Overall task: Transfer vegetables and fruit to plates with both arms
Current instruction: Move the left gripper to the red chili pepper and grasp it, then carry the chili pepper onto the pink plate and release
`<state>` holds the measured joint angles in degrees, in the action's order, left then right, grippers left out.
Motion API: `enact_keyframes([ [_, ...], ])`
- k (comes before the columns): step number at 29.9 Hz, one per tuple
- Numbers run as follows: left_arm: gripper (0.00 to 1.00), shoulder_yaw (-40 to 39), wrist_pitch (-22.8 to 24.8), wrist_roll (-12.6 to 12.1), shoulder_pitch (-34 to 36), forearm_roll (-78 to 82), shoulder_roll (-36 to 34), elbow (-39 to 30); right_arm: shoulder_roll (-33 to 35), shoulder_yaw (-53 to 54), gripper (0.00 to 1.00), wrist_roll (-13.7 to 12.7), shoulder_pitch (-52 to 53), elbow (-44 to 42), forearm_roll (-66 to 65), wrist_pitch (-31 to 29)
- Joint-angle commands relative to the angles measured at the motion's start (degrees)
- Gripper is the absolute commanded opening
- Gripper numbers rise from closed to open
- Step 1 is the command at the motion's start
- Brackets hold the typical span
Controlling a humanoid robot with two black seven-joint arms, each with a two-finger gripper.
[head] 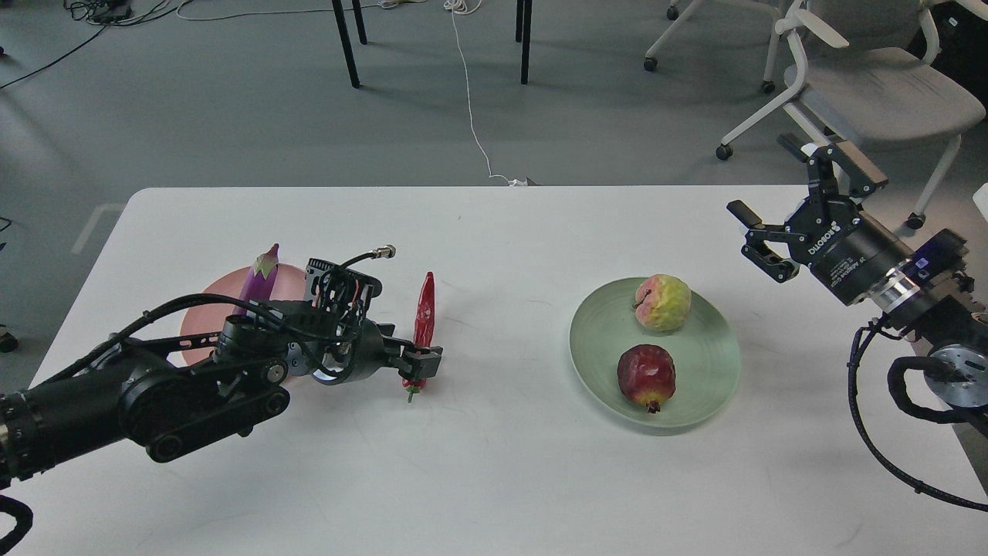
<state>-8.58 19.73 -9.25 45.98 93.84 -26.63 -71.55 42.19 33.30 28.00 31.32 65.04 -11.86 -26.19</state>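
Observation:
The red chili pepper (422, 309) lies on the white table, stem towards me. My left gripper (422, 363) is low over its near end, with one finger (429, 361) across it; the jaw gap is hidden. The purple eggplant (259, 279) rests on the pale pink plate (202, 309), partly behind my left arm. The pale green plate (590, 344) holds the yellow-green fruit (662, 301) and the dark red fruit (646, 376). My right gripper (755, 239) is open and empty, raised to the right of the green plate.
A grey office chair (872, 89) stands beyond the table's far right corner. Black table legs (345, 42) and a white cable (468, 100) are on the floor behind the table's far edge (494, 188).

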Motion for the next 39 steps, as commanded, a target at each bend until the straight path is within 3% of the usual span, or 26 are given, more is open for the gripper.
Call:
enact_keyframes([
  [1,0.50,0.1,0.1,0.0,0.0,0.8,-0.1,0.0,0.0,0.0,0.99,0.0,0.0,0.0,0.0,0.0],
  [4,0.28,-0.1,1.0,0.0,-0.4,0.8,-0.1,-0.1,0.0,0.1,0.99,0.0,0.0,0.0,0.0,0.0],
  [13,0.16,-0.6,1.0,0.0,-0.2,0.6,-1.1,-0.9,0.0,0.1,0.99,0.0,0.0,0.0,0.0,0.0],
  [20,0.16,-3.4,1.2,1.3,1.8,-0.1,-9.9,-3.8,0.0,0.1,0.99,0.0,-0.1,0.0,0.0,0.0],
  [25,0.18,-3.3,1.2,3.6,1.5,-0.3,-17.3,-4.1,-0.3,0.1,0.99,0.0,-0.2,0.0,0.0,0.0],
  [31,0.20,-3.2,0.7,3.7,-0.1,-2.3,-20.5,-4.1,-0.3,0.1,0.99,0.0,-0.2,0.0,0.0,0.0],
  [37,0.30,-3.2,0.9,3.7,-1.4,-3.0,-21.8,-4.1,-0.3,0.1,0.99,0.0,-0.2,0.0,0.0,0.0],
  [39,0.41,-3.2,0.9,3.7,-1.9,-3.0,-21.9,-4.1,-0.3,0.1,0.99,0.0,-0.3,0.1,0.0,0.0],
])
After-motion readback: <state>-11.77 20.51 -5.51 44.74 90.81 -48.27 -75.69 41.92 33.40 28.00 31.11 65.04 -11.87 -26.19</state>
